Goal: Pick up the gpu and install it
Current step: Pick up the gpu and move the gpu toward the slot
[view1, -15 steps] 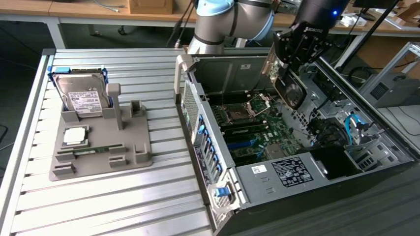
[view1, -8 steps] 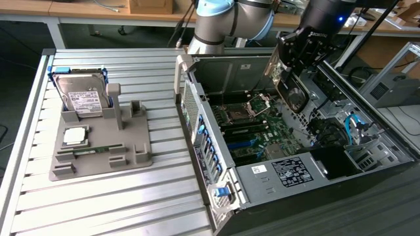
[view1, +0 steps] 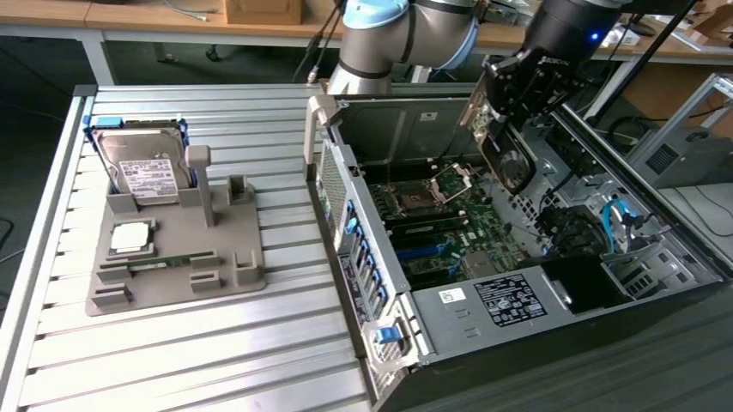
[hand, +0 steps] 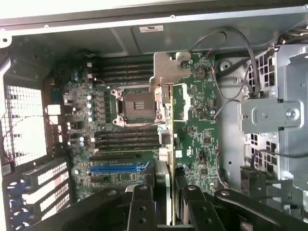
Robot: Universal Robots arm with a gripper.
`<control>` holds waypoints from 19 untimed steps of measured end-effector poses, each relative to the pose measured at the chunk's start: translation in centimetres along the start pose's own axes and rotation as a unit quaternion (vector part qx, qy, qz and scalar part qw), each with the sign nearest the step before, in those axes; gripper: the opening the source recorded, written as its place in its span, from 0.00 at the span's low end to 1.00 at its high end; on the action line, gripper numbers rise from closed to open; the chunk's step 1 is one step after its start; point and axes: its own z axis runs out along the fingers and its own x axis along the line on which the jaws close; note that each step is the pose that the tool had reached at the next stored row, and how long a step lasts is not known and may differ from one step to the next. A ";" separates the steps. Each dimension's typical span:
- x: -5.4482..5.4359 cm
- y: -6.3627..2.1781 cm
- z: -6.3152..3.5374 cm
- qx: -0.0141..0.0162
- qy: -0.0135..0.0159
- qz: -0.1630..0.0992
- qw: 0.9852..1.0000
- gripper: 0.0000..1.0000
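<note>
Gripping the gpu (view1: 511, 160) (hand: 183, 120) by its upper edge, the gripper (view1: 505, 112) (hand: 166, 193) hangs above the open case (view1: 333, 163). It holds the card upright above the motherboard (view1: 449, 233) (hand: 96, 126), probably so its lower edge faces the slots.

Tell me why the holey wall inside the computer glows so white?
Wrist view: outside light pours through the vent grille, washing it out white, while the end effector gripping the gpu sits in dark shadow. Exterior view: soft even light on the table, deep shadow low inside the computer case, a blue light glowing on the arm.
</note>
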 end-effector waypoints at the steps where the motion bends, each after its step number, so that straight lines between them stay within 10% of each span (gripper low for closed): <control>1: -0.1 0.00 0.03 0.000 0.000 -0.005 1.000 0.27; 19: -1.3 0.01 2.02 0.001 0.000 -0.021 1.000 0.27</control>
